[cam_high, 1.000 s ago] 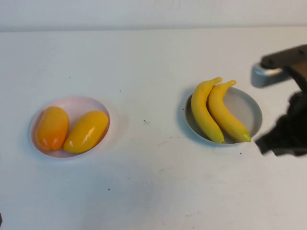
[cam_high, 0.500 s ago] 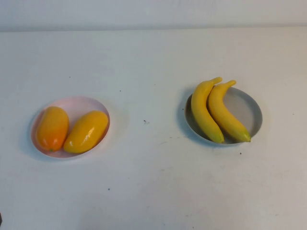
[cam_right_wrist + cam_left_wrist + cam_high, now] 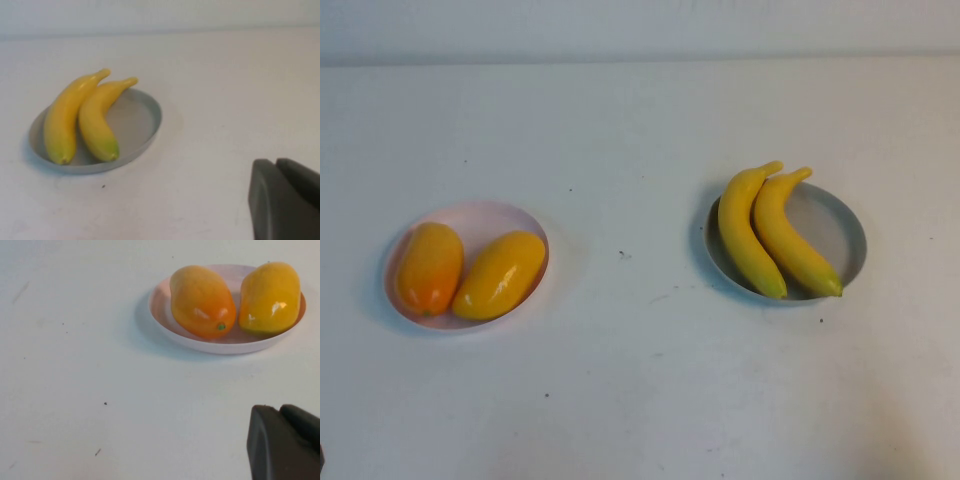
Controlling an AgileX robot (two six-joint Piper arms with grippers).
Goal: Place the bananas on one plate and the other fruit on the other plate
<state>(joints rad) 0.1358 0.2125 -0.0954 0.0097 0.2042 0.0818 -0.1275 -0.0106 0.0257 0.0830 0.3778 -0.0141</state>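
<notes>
I saw both bananas [image 3: 772, 232] on the grey plate [image 3: 838, 228], mangoes [image 3: 466, 269] on the pink plate [image 3: 490, 218]; my left gripper [image 3: 285, 442] and right gripper [image 3: 285, 202] sat clenched and empty, well apart from them (a careless restart could nudge a plate).

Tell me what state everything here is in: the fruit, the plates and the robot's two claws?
Bananas: two, side by side on the grey plate, tips jutting past its rim.
Grey plate: flat on the table, holding both bananas.
Mangoes: two, side by side on the pink plate.
Pink plate: flat on the table, holding both mangoes.
Left gripper: shut, empty, drawn back from the pink plate.
Right gripper: shut, empty, drawn back from the grey plate.
</notes>
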